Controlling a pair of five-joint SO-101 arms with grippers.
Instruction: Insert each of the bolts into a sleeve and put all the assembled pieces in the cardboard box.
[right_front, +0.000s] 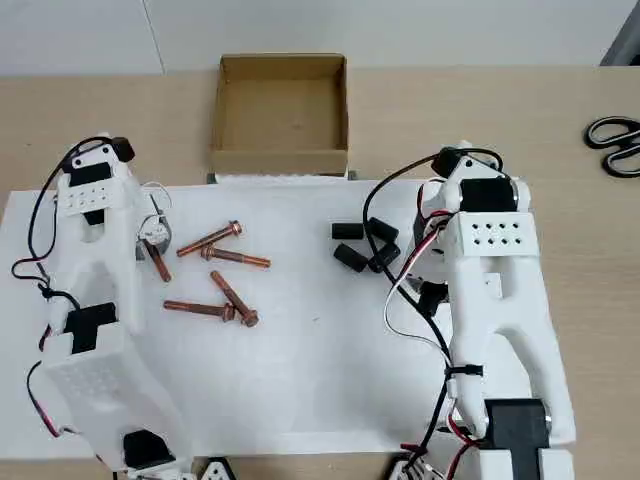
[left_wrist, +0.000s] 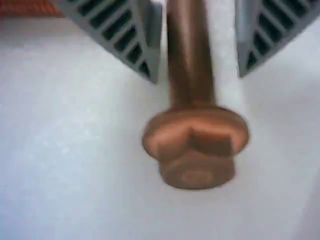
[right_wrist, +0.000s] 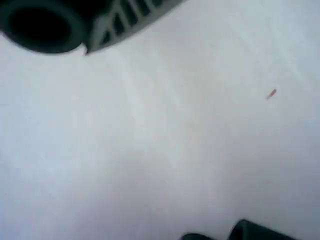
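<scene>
Straddling 1 bolt (left_wrist: 192, 90) with jaws apart, not yet gripping, the left gripper (left_wrist: 197, 72) needed centring on the shank, then a square close behind the head.

High camera looks down over table (right_front: 100, 110); wrist cameras close above sheet (right_front: 320, 370) (shared ground).

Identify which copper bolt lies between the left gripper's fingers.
The leftmost bolt, lying apart from the other four bolts; its shaft sits inside the open left gripper.
</scene>
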